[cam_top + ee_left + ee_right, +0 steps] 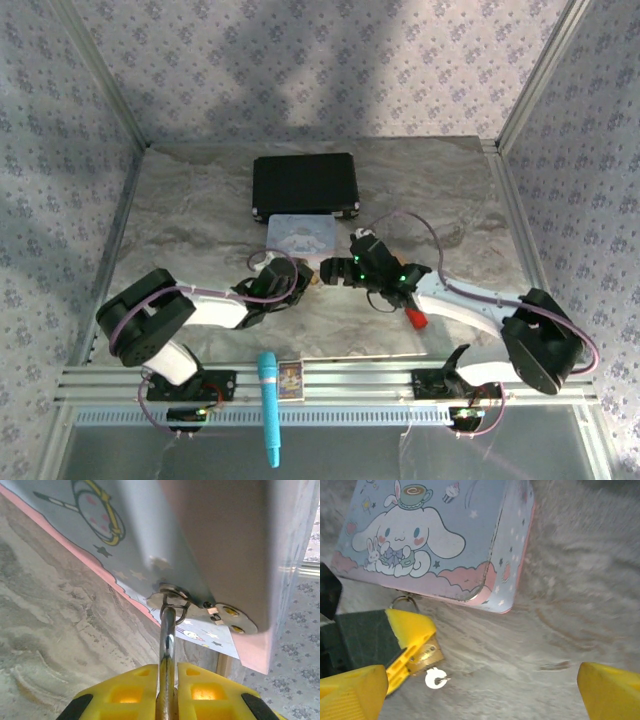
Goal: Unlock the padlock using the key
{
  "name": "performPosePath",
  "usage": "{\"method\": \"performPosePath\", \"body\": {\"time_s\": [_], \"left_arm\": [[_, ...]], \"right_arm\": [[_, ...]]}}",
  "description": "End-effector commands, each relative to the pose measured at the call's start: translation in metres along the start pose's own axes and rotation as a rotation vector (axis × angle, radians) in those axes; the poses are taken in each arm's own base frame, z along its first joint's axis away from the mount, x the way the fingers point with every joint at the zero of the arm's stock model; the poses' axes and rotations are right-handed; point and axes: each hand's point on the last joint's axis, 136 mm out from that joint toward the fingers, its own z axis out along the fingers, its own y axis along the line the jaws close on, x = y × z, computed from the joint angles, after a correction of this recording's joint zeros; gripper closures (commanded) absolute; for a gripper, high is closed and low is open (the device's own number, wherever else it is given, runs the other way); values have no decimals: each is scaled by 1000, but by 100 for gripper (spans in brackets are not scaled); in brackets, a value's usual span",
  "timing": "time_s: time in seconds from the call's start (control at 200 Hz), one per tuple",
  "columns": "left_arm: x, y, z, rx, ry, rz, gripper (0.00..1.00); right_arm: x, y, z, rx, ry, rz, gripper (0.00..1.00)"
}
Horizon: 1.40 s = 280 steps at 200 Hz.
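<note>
Fingers (127,687) of left gripper (167,675) pinched shut on padlock (430,653): small brass body, thin silver shackle (167,630) hooked through hasp (170,594) on front edge of tin (435,540). Just beside the brass body sat key (435,680), silver-white, round-headed; inserted or not, could not tell. Wide apart and empty stood fingers of right gripper (482,692).

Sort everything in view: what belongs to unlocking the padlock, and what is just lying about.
Job: padlock in the left gripper's jaws; key at its base; pale blue tin it hangs on; open right gripper.
Lying about: black case; red cylinder; teal stick; small block.
</note>
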Motion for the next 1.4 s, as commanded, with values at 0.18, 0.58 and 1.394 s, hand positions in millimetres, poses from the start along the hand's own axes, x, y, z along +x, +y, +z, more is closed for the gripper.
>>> {"method": "performPosePath", "body": {"time_s": [0.18, 0.58, 1.394], "left_arm": [[1, -11, -5, -29, 14, 69, 100], [6, -11, -4, -29, 40, 57, 100], [7, -11, -6, -31, 46, 65, 100]], "right_arm": [[11, -17, -1, 168, -4, -550, 1], [39, 35, 20, -166, -12, -662, 33], [56, 46, 45, -194, 33, -759, 49]]}}
